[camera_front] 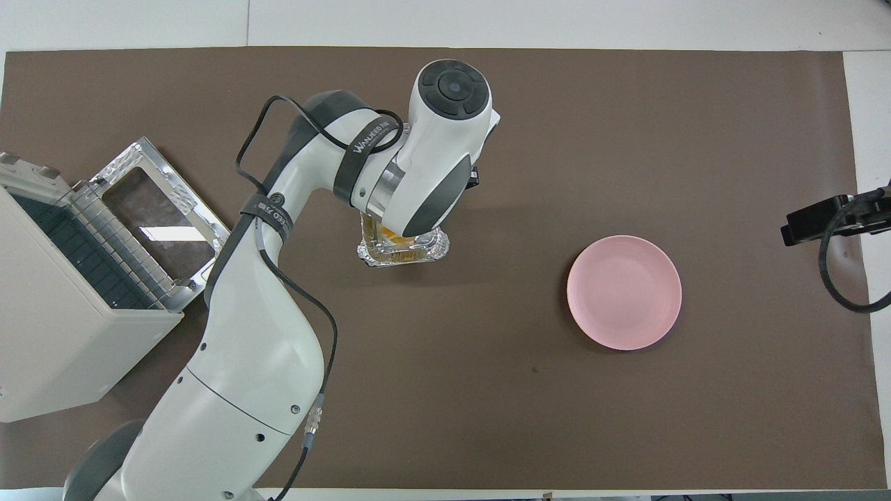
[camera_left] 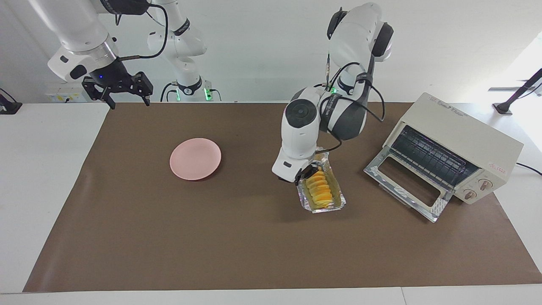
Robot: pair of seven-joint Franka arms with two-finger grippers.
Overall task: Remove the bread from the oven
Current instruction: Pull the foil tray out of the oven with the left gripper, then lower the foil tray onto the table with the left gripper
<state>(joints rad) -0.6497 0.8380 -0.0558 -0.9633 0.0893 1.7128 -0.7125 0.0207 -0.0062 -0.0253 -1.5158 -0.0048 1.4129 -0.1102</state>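
The bread (camera_left: 318,189), a ridged golden-yellow loaf, lies in a crinkled foil tray (camera_left: 334,202) over the middle of the brown mat, outside the oven. My left gripper (camera_left: 305,174) is shut on the tray's rim at the end toward the pink plate. Whether the tray touches the mat I cannot tell. In the overhead view the left wrist covers most of the foil tray (camera_front: 435,249) and only a sliver of bread (camera_front: 390,240) shows. The cream oven (camera_left: 465,140) stands at the left arm's end with its glass door (camera_left: 406,188) folded down and its rack bare. My right gripper (camera_left: 127,101) waits open above the mat's edge.
A round pink plate (camera_left: 195,159) lies on the mat toward the right arm's end, also in the overhead view as the plate (camera_front: 624,292). The oven's open door (camera_front: 160,223) juts onto the mat. The oven's cable runs off the table's edge.
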